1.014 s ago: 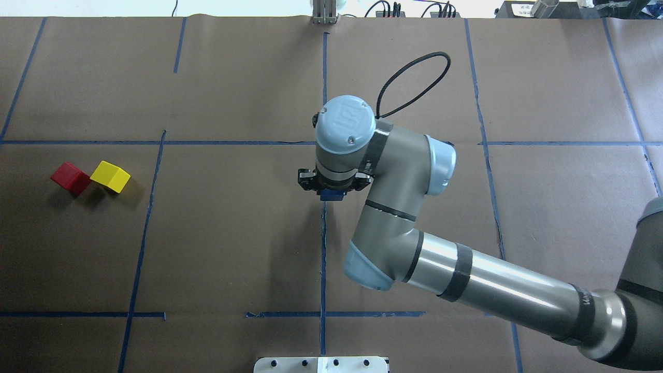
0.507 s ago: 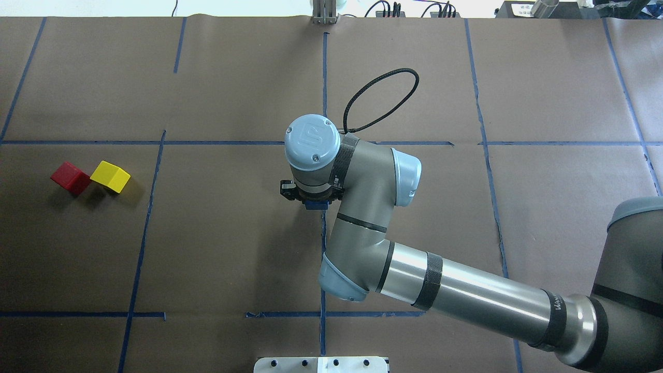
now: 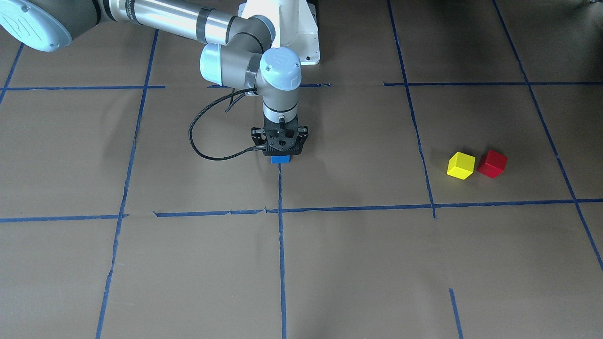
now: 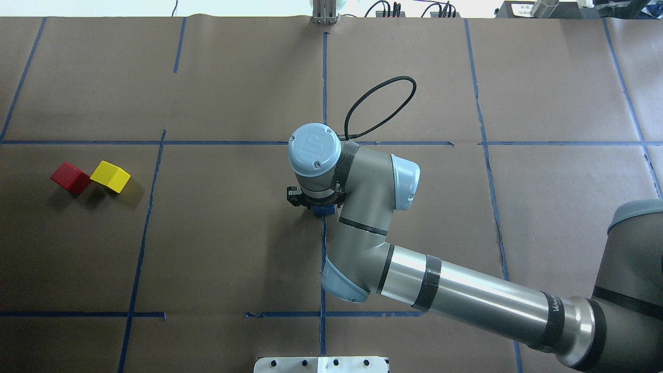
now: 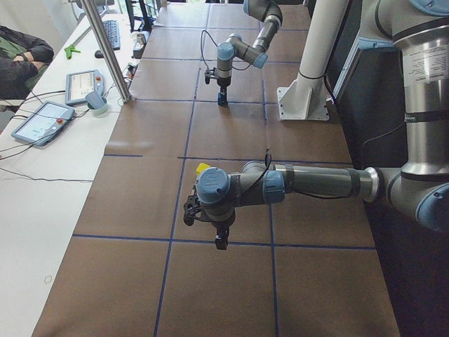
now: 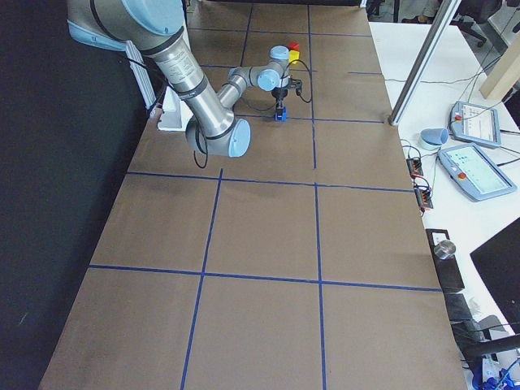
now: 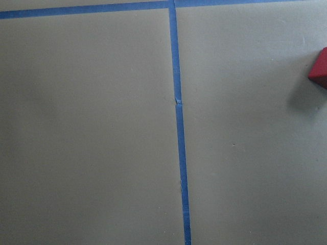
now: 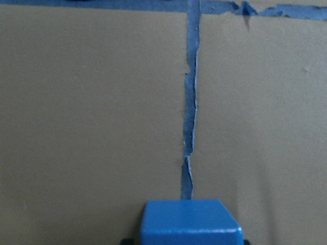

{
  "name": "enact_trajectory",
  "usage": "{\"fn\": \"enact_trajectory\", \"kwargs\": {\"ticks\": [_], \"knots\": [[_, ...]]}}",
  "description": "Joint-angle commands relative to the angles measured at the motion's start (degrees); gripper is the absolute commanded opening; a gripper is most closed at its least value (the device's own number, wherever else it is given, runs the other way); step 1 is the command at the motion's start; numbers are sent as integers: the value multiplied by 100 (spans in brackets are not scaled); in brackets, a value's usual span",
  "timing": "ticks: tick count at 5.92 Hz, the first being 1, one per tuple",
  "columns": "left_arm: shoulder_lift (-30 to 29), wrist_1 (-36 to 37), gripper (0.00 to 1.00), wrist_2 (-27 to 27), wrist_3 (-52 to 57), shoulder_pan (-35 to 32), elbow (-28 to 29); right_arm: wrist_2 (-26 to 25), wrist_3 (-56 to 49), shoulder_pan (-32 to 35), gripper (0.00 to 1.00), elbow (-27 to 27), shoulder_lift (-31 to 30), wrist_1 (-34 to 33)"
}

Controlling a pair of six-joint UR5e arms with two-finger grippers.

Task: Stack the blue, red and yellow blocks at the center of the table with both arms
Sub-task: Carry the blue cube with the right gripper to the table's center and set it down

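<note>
The right pincer (image 6: pixel 280 110) points straight down onto the blue block (image 6: pixel 281 118).

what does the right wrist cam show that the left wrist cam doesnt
Only the right wrist view shows the blue block, at the bottom edge and in line with a torn stretch of tape. Only the left wrist view shows a corner of the red block, at its right edge. Both show the brown table paper and blue tape lines.
</note>
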Motion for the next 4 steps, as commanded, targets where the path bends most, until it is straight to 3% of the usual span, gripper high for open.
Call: {"fn": "enact_trajectory", "kwargs": {"ticks": [1, 2, 4], "knots": [[0, -35, 100, 0, 8, 8, -35, 122, -33, 448, 100, 398, 6, -35], [-17, -53, 100, 0, 8, 17, -44, 697, -251, 1122, 100, 427, -116, -44], [-463, -314, 100, 35, 0, 34, -35, 1875, -2648, 2816, 100, 786, -1236, -53]]}}
